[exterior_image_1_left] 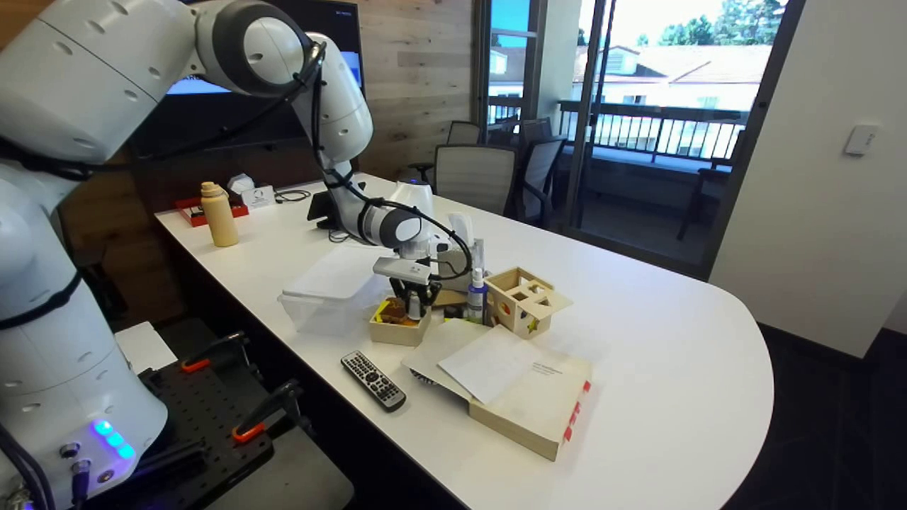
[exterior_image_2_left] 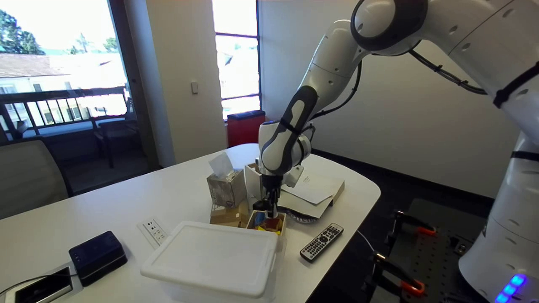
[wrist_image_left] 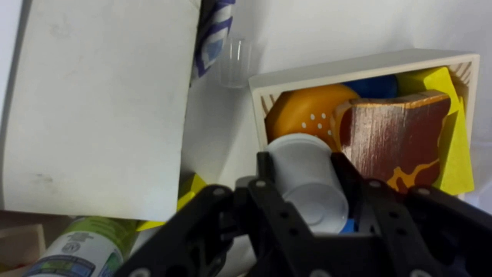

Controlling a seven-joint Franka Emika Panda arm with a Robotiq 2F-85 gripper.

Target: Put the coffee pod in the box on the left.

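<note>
The coffee pod (wrist_image_left: 315, 207) is a small white cup. In the wrist view it sits between the two black fingers of my gripper (wrist_image_left: 301, 163), which touch its sides. The pod also shows below the gripper in both exterior views (exterior_image_1_left: 414, 309) (exterior_image_2_left: 273, 210). The box (wrist_image_left: 361, 69) is a low, pale tan tray holding several toys: an orange dotted bun, a brown toast-like piece, and yellow and blue pieces. It shows in both exterior views (exterior_image_1_left: 395, 334) (exterior_image_2_left: 283, 229). My gripper holds the pod over one end of the box. Whether the pod touches the toys cannot be told.
A lidded plastic bin (exterior_image_1_left: 329, 283) stands beside the box. A spray bottle (exterior_image_1_left: 476, 297), a wooden shape cube (exterior_image_1_left: 524, 301) and a thick book (exterior_image_1_left: 528, 397) are near it. A tissue box (exterior_image_2_left: 227, 189), brown cardboard (exterior_image_2_left: 223, 215), remote (exterior_image_2_left: 322, 242) and clear cup (wrist_image_left: 235, 63) are around.
</note>
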